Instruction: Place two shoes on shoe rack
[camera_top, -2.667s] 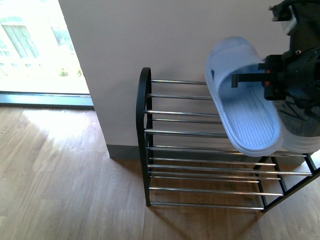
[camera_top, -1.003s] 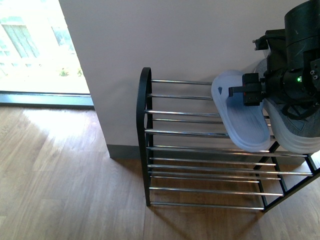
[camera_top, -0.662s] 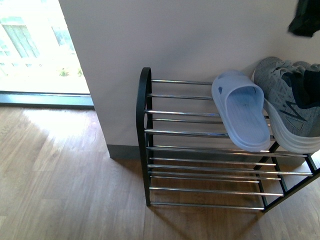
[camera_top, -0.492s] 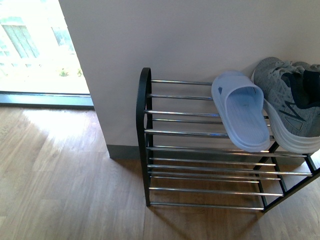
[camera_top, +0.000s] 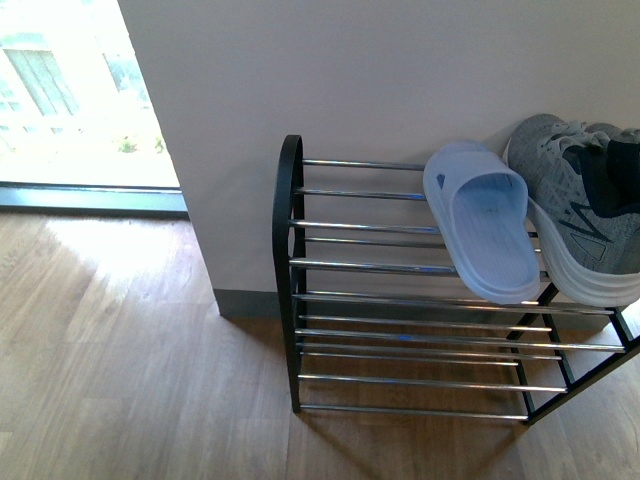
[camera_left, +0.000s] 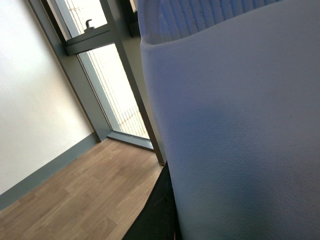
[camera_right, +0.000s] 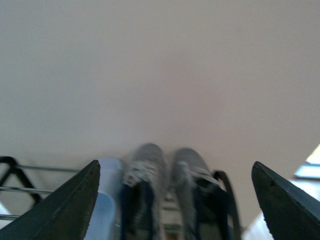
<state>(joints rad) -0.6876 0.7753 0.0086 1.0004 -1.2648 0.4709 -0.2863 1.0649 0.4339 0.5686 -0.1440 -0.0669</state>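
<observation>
The shoe rack stands against the wall. One pale blue-white slide sandal lies on its top tier, next to a grey sneaker at the right edge. Neither gripper shows in the front view. In the left wrist view a second slide sandal fills most of the picture. My left gripper is shut on it, and only one black finger shows. My right gripper is open and empty, away from the rack. It looks at two blurred grey sneakers and the sandal on the rack.
A white wall with a grey baseboard backs the rack. A bright glass door is at the left, also in the left wrist view. The wood floor spreads left of and before the rack.
My right arm has let go of the sandal on the top tier and gone up out of the front view. The sandal and sneaker lie still since then.
</observation>
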